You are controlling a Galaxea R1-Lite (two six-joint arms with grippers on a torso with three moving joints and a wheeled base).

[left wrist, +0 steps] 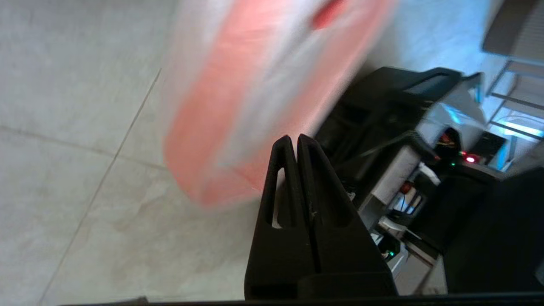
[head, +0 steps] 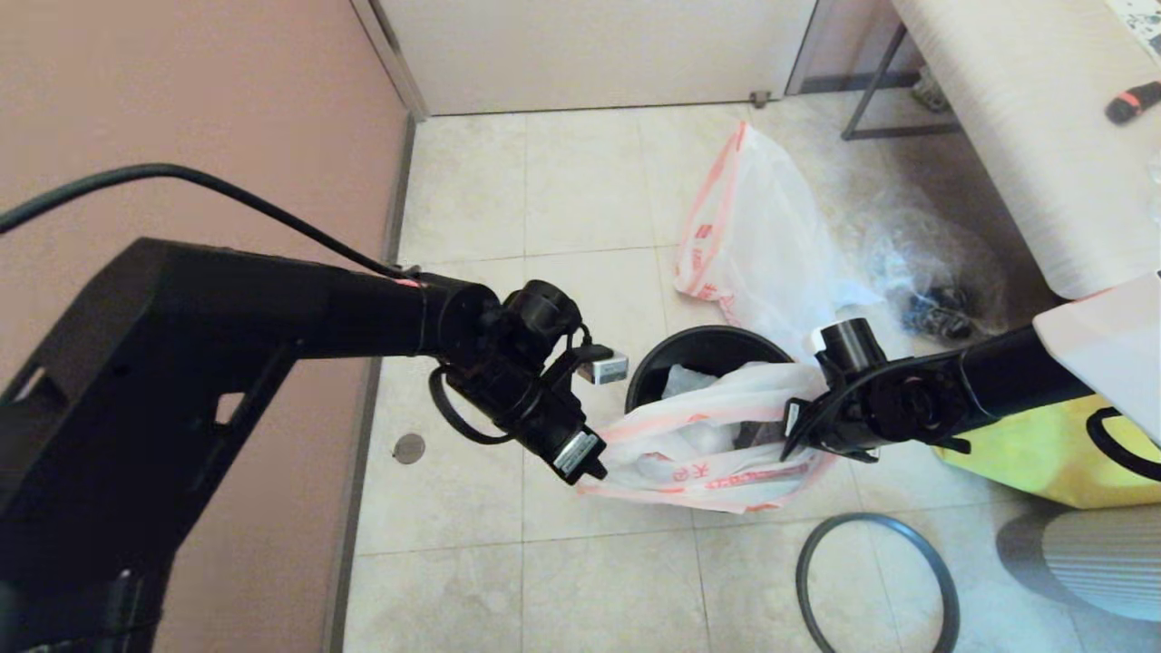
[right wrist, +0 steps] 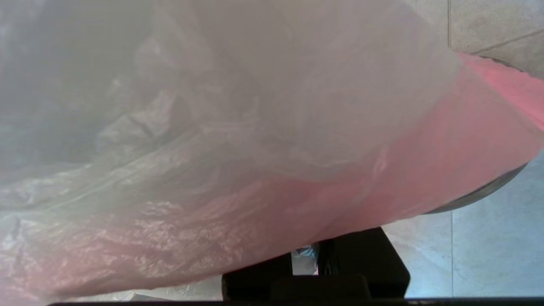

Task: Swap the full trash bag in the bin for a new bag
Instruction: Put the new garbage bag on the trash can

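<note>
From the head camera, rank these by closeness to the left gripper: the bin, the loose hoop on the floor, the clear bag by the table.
1. The bin, just right of the left gripper.
2. The hoop, on the floor lower right.
3. The clear bag, far right beside the table.

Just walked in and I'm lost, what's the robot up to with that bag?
Both arms hold the full trash bag by its red-banded top, over the bin: left gripper shut on one end, right gripper at the other. The bin's rim ring lies on the floor; the new bag waits behind the bin.
</note>
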